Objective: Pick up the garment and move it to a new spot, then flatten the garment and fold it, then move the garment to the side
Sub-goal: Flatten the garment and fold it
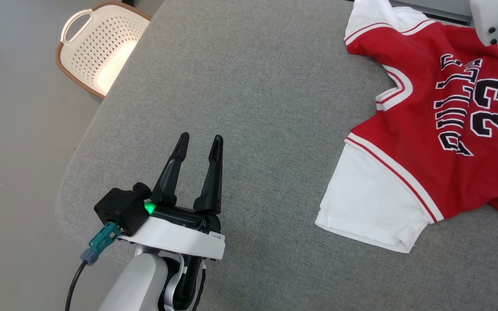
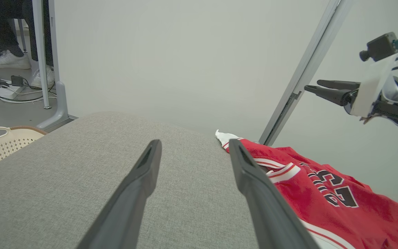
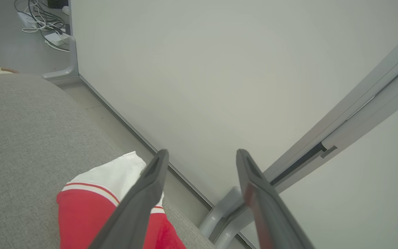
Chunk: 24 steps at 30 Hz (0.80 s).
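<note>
Left gripper [image 1: 201,139] hovering open and empty over bare grey table [image 1: 253,86], well apart from red jersey [image 1: 439,129]. Right gripper [image 3: 202,155] hanging open above far white sleeve [image 3: 112,174], gripping nothing. Jersey lying rumpled at table's right side, sleeve reaching far edge. Risk: flattening pull toward that edge sliding cloth off; one-sided tug bunching it.
</note>
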Tool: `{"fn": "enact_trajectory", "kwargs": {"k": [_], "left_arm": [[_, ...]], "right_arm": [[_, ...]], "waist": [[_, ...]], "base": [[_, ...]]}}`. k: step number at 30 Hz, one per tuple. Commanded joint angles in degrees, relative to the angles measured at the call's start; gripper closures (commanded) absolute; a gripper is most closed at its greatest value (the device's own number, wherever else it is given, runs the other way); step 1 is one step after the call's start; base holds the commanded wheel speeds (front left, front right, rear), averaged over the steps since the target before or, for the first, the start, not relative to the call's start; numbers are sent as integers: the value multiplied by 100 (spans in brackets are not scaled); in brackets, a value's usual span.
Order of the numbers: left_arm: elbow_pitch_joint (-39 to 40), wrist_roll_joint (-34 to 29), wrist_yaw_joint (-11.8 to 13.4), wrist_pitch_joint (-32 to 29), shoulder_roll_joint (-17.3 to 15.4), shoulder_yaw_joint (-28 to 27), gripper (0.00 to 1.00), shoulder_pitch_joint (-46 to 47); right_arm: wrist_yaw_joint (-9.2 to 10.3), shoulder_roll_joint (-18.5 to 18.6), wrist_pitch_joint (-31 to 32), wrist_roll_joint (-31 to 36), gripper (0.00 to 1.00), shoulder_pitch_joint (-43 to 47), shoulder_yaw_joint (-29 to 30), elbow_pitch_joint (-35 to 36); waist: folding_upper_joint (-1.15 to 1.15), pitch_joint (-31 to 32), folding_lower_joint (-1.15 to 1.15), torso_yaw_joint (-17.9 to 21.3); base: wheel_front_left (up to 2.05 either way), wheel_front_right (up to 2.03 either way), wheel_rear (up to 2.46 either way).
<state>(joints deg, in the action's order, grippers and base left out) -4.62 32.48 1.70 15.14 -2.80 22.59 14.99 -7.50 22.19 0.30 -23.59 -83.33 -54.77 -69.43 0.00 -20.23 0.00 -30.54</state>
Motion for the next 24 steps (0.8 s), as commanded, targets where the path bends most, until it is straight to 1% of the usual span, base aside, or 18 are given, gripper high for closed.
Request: {"fn": "enact_trajectory", "kwargs": {"k": [1, 5, 10, 13, 17, 20, 24], "left_arm": [[-33, -36, -30, -3, -20, -6, 0, 90], [-210, -142, -153, -3, -22, 5, 0, 141], [-294, -287, -221, -3, -23, -114, 0, 122], [-338, -367, -252, -3, -22, -215, 0, 42], [-421, -434, -314, -3, -22, -321, 0, -55], [-478, -472, -343, -3, -24, -419, 0, -108], [-607, -541, -397, -3, -23, -495, 0, -192]], "right_arm": [[2, 34, -75, -66, 0, 135, 8, -19], [2, 229, -417, -374, 0, 491, 153, -65], [2, 342, -860, -917, 0, 1027, 499, -5], [2, 408, -1131, -1215, 0, 1459, 612, 179], [2, 626, -1383, -1511, 0, 2082, 757, 428], [2, 717, -1507, -1706, 0, 2514, 977, 651], [2, 816, -1558, -1875, 0, 3101, 1486, 1064]], "waist": [[0, 106, 0, 44], [0, 406, 0, 189], [0, 695, 0, 657], [0, 848, 0, 971], [0, 971, 0, 1339], [0, 1052, 0, 1582], [0, 1137, 0, 1832]], "base": [[0, 0, 0], [0, 0, 0], [0, 0, 0], [0, 0, 0], [0, 0, 0], [0, 0, 0], [0, 0, 0]]}}
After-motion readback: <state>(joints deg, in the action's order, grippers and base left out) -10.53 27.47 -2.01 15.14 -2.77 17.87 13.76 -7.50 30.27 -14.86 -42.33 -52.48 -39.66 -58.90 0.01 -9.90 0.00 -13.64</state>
